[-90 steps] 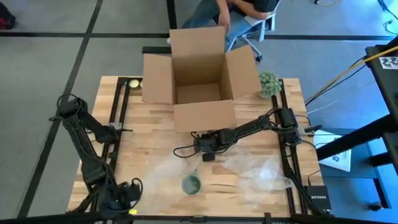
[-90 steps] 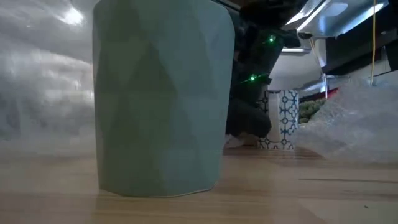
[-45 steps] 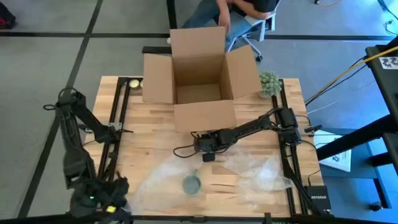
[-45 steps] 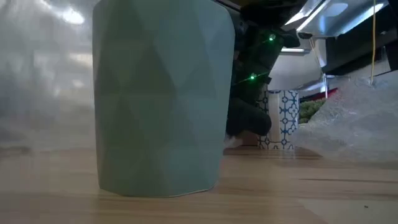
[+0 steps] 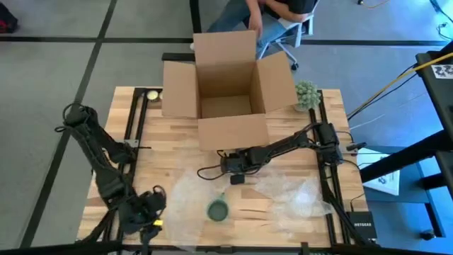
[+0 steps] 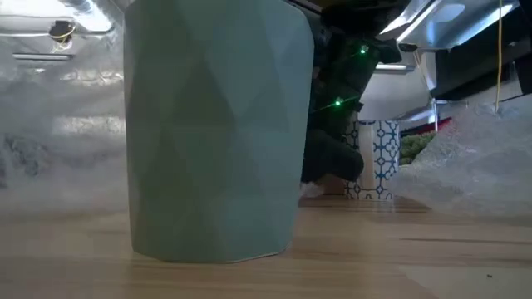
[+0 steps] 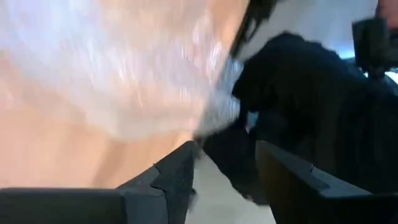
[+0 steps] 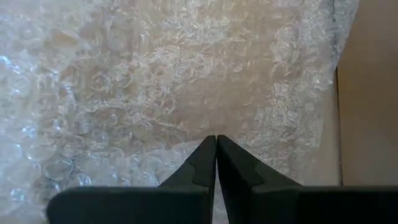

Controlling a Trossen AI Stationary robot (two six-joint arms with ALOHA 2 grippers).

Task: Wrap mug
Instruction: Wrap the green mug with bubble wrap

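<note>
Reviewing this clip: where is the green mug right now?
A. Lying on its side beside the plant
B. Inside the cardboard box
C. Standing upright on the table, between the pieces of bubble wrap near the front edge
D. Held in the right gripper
C: the high view shows the mug upright on the bare table between the pieces of bubble wrap, with the right gripper apart from it and shut on nothing.
</note>
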